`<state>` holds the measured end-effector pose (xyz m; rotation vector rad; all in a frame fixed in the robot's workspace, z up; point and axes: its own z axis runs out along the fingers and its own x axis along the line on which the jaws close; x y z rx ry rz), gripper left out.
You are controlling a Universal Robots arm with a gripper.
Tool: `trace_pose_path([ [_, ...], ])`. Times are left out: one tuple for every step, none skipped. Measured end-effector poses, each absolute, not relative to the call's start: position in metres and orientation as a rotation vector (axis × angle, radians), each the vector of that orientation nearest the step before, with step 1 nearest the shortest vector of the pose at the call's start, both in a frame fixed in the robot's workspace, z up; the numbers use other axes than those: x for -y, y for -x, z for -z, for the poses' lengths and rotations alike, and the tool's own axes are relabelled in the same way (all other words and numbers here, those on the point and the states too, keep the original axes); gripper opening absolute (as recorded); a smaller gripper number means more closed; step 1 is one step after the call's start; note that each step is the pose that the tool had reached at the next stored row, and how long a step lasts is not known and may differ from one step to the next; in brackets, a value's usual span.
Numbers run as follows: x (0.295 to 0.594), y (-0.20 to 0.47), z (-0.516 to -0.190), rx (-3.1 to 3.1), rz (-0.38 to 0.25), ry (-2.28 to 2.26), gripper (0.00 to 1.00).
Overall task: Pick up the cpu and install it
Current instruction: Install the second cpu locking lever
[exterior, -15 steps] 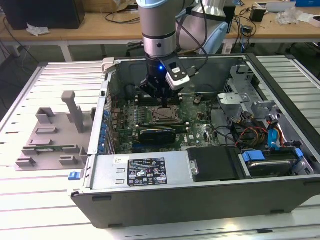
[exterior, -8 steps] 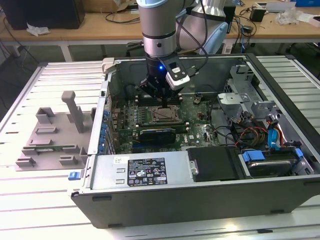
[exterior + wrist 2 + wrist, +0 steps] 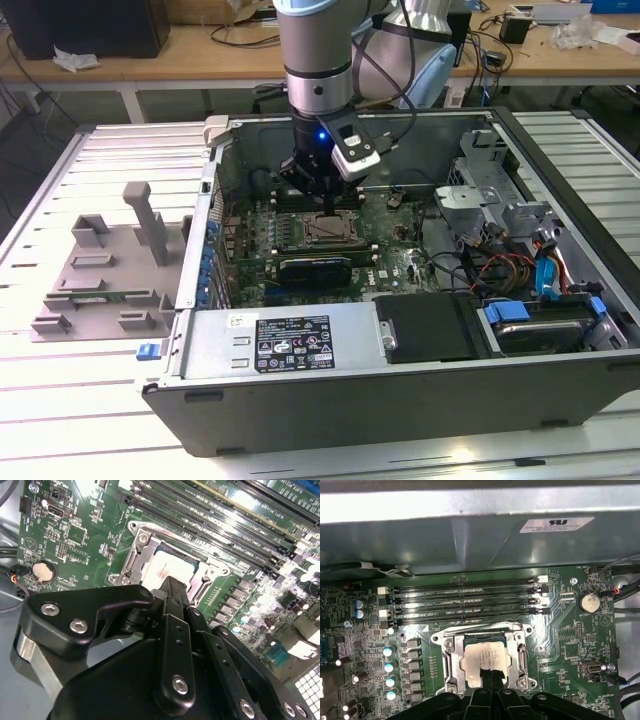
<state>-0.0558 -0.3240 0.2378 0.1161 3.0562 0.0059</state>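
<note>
The cpu (image 3: 487,656), a silvery square chip, lies flat inside the metal-framed socket (image 3: 451,662) on the green motherboard. It also shows pale in the second wrist view (image 3: 167,569) and in the exterior view (image 3: 330,228), near the middle of the open computer case (image 3: 400,400). My gripper (image 3: 488,677) hangs just above the chip's edge, its two black fingers pressed together with nothing between them. In the second wrist view the gripper (image 3: 172,587) points down at the chip. In the exterior view the gripper (image 3: 325,205) stands right over the socket.
Memory slots (image 3: 465,602) run beside the socket toward the case wall. A coin battery (image 3: 588,602) sits on the board. Cables and drive bays (image 3: 520,270) crowd the exterior view's right of the case. A grey plastic tray (image 3: 100,270) with upright blocks lies outside, on the exterior view's left.
</note>
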Motion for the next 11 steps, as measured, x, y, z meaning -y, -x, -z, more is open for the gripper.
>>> trace_pose_path([
  [0.327, 0.056, -0.238, -3.056, -0.006, -0.116, 0.11],
  [0.33, 0.056, -0.238, -3.056, -0.006, -0.116, 0.11],
  [0.332, 0.056, -0.238, -3.056, -0.006, -0.116, 0.11],
  [0.335, 0.056, -0.238, -3.056, -0.006, -0.116, 0.11],
  [0.336, 0.056, -0.238, -3.056, -0.006, -0.116, 0.11],
  [0.337, 0.056, -0.238, -3.056, -0.006, -0.116, 0.11],
  [0.338, 0.056, -0.238, -3.056, -0.006, -0.116, 0.11],
  [0.339, 0.056, -0.238, -3.056, -0.006, -0.116, 0.11],
  [0.341, 0.056, -0.238, -3.056, -0.006, -0.116, 0.11],
  [0.344, 0.056, -0.238, -3.056, -0.006, -0.116, 0.11],
  [0.346, 0.056, -0.238, -3.056, -0.006, -0.116, 0.11],
])
